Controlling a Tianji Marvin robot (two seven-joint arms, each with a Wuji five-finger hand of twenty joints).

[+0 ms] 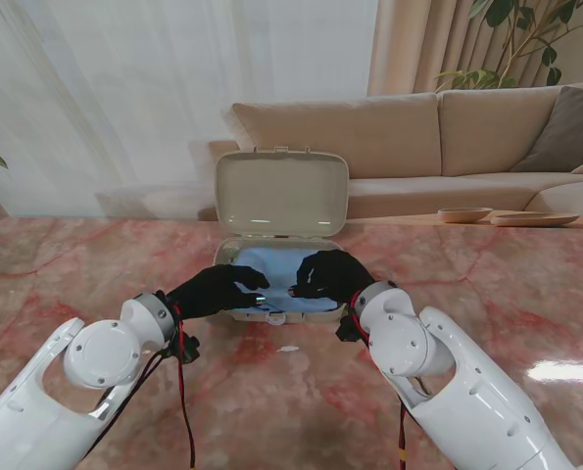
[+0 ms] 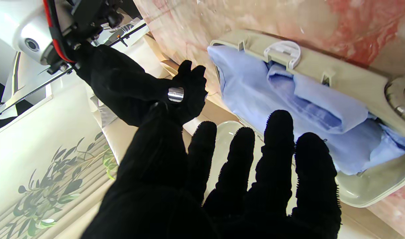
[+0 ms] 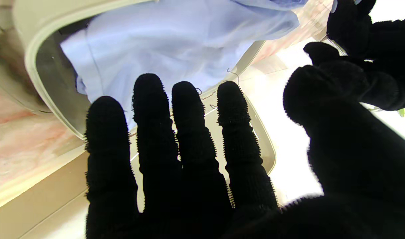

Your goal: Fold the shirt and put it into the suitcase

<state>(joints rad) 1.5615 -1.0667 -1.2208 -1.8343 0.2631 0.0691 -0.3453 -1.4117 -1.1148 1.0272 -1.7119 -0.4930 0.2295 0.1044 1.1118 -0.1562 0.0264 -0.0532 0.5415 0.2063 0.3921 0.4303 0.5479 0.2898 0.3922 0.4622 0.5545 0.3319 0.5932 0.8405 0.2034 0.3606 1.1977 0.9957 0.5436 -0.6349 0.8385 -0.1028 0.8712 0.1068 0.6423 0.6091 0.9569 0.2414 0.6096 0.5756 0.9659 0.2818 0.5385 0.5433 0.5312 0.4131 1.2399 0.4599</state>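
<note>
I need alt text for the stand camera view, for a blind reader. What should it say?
A light blue shirt lies inside an open beige suitcase on a marble table. Two black-gloved robot hands, left hand and right hand, hover open over it.

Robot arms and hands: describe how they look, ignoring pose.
Both arms have glossy white, rounded shells with round joint caps. The left robot hand and right robot hand are five-fingered, covered in fuzzy black gloves. A red ring marks each wrist, and thin red and black cables hang beneath the forearms. The left wrist view shows a small bare metal spot on the right glove.
</note>
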